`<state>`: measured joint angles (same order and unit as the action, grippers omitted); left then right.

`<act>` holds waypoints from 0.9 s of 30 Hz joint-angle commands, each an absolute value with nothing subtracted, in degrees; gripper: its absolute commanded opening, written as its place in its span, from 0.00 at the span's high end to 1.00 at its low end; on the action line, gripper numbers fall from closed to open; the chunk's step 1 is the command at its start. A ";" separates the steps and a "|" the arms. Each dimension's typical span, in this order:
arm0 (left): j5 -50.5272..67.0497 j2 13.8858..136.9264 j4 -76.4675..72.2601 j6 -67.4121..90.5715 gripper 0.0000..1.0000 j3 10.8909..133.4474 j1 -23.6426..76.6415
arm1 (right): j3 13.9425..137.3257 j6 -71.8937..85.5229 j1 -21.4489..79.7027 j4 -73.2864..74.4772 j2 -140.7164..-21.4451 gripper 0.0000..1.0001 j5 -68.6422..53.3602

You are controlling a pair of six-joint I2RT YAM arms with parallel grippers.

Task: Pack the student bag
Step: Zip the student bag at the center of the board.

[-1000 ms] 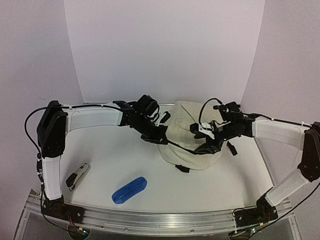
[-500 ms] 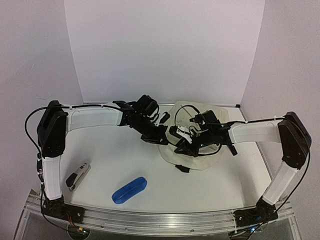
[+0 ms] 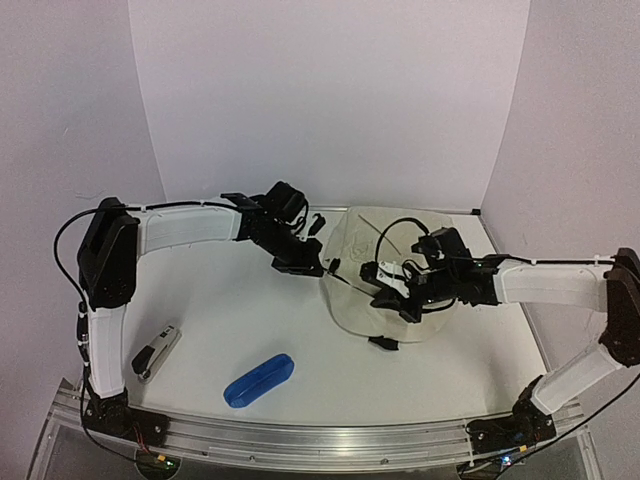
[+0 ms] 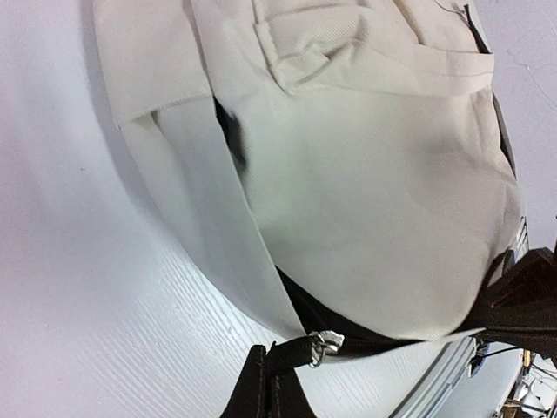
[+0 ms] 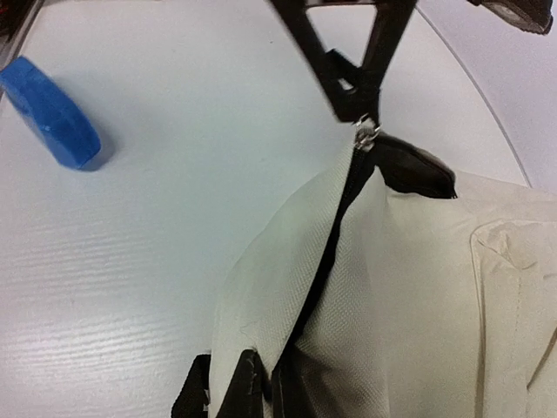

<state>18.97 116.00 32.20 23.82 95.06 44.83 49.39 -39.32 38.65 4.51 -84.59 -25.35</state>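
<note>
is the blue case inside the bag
No, the blue case lies on the table near the front edge, well apart from the bag.

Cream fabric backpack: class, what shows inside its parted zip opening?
Only dark lining shows through the narrow gap in the cream fabric backpack. Any contents are hidden by the fabric.

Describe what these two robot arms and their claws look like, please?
The left arm and right arm match: long white shell segments linked by bulky black joint housings. Thin black cables loop loosely along the outside of each. The left gripper and right gripper are black, with slim, angular fingers.
</note>
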 commanded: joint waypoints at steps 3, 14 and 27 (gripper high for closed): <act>11.47 120.46 34.03 21.43 1.00 102.52 40.91 | 42.34 -49.37 38.68 13.13 -76.80 1.00 -26.59; 8.51 126.38 33.94 21.81 1.00 109.15 39.45 | 34.08 -60.84 38.67 20.15 -67.99 1.00 -24.41; 5.13 133.99 32.79 31.69 1.00 117.09 33.22 | 40.69 -55.85 39.78 20.21 -73.46 1.00 -31.16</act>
<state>17.91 132.71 36.54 26.03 113.83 42.36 36.37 -60.04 38.38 11.27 -68.80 -23.73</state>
